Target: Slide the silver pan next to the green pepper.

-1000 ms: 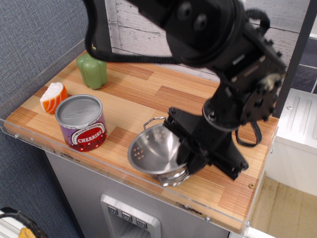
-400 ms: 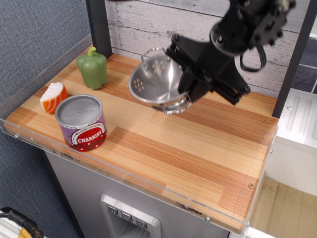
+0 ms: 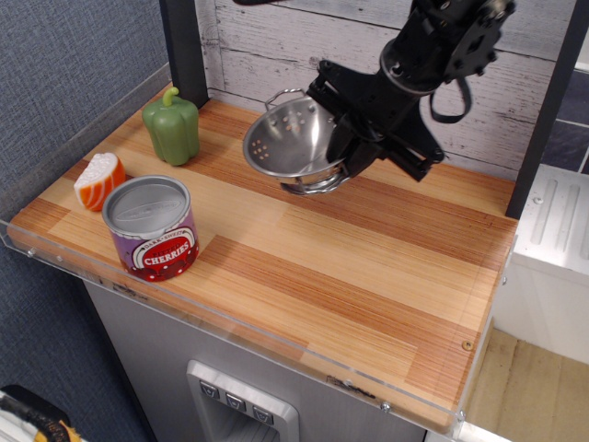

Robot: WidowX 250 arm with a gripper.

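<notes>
The silver pan (image 3: 293,143) is a shiny perforated steel bowl with wire loop handles. It is tilted toward the left at the back middle of the wooden table, its ring base low over the wood. My black gripper (image 3: 342,147) is shut on the pan's right rim. The green pepper (image 3: 171,127) stands upright at the back left, a short gap left of the pan.
A purple cherries can (image 3: 152,227) stands near the front left edge. An orange-and-white sushi piece (image 3: 98,180) lies beside it at the left. A dark post (image 3: 184,46) rises behind the pepper. A white plank wall (image 3: 276,46) backs the table (image 3: 368,267).
The gripper carried the pan from the front middle of the table up and back toward the wall. It then lowered it slightly, near the pepper.
</notes>
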